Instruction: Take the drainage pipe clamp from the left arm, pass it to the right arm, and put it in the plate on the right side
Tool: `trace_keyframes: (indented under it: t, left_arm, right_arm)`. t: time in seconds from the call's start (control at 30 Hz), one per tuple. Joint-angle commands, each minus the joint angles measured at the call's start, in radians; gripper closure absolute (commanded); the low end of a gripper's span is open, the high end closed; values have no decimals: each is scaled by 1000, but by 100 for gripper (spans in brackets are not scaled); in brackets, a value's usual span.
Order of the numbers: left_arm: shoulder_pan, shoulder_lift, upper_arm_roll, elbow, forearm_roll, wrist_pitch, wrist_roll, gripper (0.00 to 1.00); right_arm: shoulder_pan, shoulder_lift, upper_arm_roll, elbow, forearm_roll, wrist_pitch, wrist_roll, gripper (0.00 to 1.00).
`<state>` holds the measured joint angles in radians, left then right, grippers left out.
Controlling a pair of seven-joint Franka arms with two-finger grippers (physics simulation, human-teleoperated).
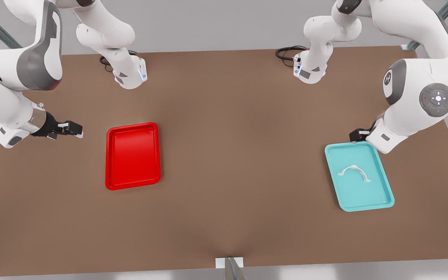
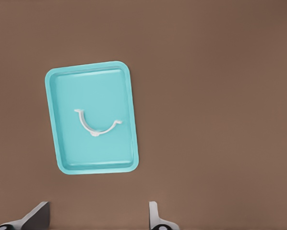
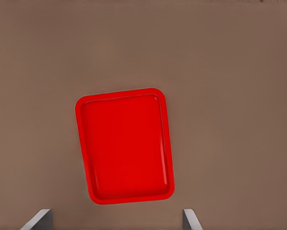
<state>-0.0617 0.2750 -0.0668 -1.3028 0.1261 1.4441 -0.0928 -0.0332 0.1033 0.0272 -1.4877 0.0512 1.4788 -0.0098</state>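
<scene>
We counted two trays well apart on the brown table (image 1: 228,155), wide bare board between them. The drainage pipe clamp (image 1: 354,172) lay in the teal tray (image 1: 379,194); the plate (image 1: 111,163) held nothing. The left gripper (image 2: 98,221) hung beside the teal tray, fingers spread, empty. The right gripper (image 3: 117,219) hung near the plate, likewise spread and empty. We read no writing.

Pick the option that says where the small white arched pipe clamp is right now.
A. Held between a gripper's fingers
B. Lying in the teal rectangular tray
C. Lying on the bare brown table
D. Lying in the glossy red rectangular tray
B: the small white arched pipe clamp lies inside the teal rectangular tray, while the glossy red rectangular tray holds nothing.
</scene>
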Motion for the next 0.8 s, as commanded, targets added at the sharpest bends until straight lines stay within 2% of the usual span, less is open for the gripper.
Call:
trace_keyframes:
  t: [0.0,0.07,0.1,0.23,0.27,0.33,0.4,0.5,0.77]
  left_arm:
    - [0,3,2,0,-5,9,105,0]
    - [22,30,36,-15,-13,75,100,0]
    - [23,35,90,-59,-22,140,85,0]
    - [60,122,177,-274,-100,587,-335,0]
    - [60,142,202,-331,-100,705,-349,0]
    - [75,179,226,-366,-155,808,-349,0]
    - [83,184,229,-469,-160,958,-349,0]
    - [92,200,246,-532,-160,1023,-347,0]
    - [117,279,248,-558,-174,1035,-337,0]
  right_arm:
    - [-2,3,-1,6,-1,6,-10,0]
    - [-2,6,-1,30,-1,5,-12,0]
    - [-1,7,-1,27,-1,3,-12,0]
    - [-2,10,-1,27,-1,3,-12,0]
    - [-1,10,0,27,-1,5,-10,0]
    - [-1,12,0,27,-1,5,-10,0]
    - [-1,12,2,27,1,5,-9,0]
    - [-1,12,2,26,1,5,-10,0]
    - [1,15,7,24,13,8,-38,0]
